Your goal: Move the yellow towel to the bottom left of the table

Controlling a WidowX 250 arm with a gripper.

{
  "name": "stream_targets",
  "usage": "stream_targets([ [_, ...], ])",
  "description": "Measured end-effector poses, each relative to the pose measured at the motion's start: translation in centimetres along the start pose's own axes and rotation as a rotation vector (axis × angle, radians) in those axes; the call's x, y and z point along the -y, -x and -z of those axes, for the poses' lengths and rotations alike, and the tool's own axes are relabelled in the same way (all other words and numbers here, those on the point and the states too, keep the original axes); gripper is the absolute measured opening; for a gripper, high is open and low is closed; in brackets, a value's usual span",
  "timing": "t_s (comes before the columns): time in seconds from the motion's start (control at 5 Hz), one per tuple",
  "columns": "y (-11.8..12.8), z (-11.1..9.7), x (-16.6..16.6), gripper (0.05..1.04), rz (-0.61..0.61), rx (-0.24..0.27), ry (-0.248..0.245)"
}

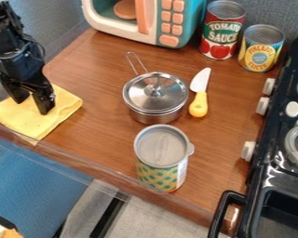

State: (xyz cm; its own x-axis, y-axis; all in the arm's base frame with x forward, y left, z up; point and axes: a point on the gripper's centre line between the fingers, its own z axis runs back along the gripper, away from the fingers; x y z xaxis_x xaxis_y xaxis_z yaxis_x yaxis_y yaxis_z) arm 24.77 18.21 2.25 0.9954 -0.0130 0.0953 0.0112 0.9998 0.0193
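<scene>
The black toy stove (276, 183) is to the right of the steel pot (154, 116). The toy microwave (192, 18) stands behind the pot. The black gripper (32, 103) is left of the pot, pointing down over the yellow towel (58, 111). Its two fingers are wide apart, and I see nothing gripped; whether the tips touch the cloth, I cannot tell. The towel lies flat, left of the pot. The lidded can (161, 148) is just in front of the pot, and the yellow-handled knife (199, 104) is just right of it.
</scene>
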Motion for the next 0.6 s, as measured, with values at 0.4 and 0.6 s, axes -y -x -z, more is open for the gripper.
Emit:
stream_targets([
  [0.4, -1.7, -1.8, 2.4, 1.000, -0.038, 0.004, 0.031],
  [0.6, -2.5, -4.8, 2.3, 1.000, -0.061, 0.064, 0.011],
])
